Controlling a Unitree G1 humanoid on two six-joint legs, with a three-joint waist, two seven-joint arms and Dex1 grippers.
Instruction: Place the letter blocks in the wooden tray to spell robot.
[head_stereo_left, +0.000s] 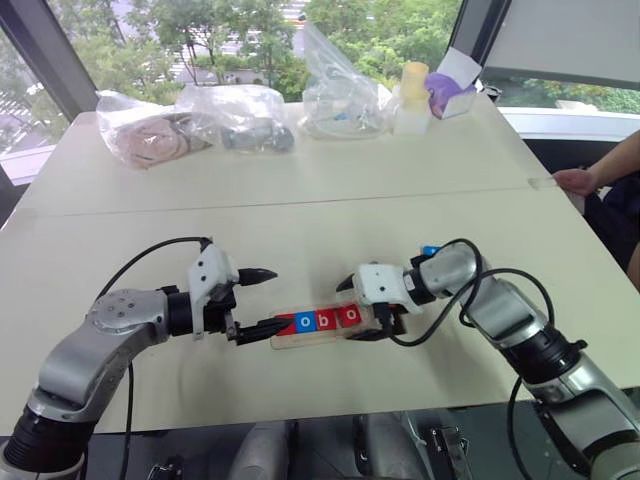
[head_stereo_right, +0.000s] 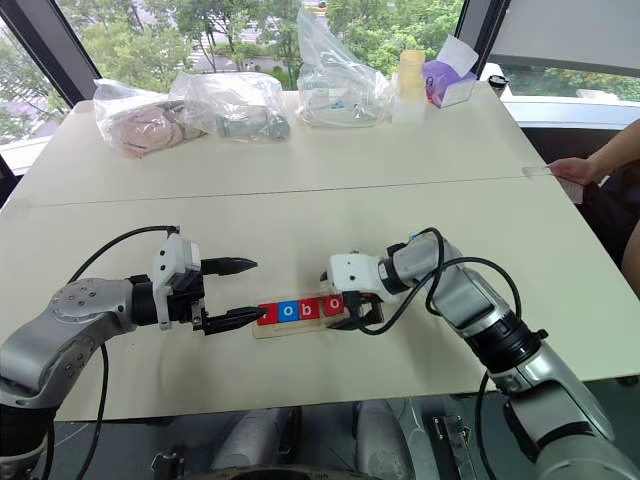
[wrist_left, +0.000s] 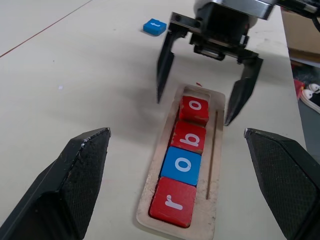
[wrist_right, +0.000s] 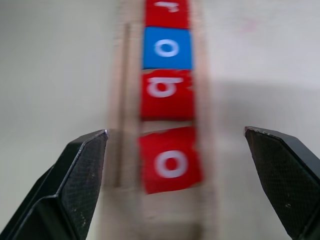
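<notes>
The right gripper (head_stereo_left: 366, 312) covers the wooden tray's (head_stereo_left: 300, 341) right end, but the fourth block there is still visible in the head views. The blue block (head_stereo_left: 430, 250) behind the right wrist is mostly hidden, its letter unreadable. The person's arm (head_stereo_left: 575, 181) is cut by the frame edge.

Pale cream table (head_stereo_left: 300, 200) is filling most of the scene; a thin seam (head_stereo_left: 250, 203) is running across it from side to side. Large windows (head_stereo_left: 200, 30) are standing behind the far edge, with dark frames (head_stereo_left: 45, 50) slanting at the left. Green trees (head_stereo_left: 380, 25) are showing outside, and daylight is coming in evenly. A white sill (head_stereo_left: 570, 122) is running along the right.
</notes>
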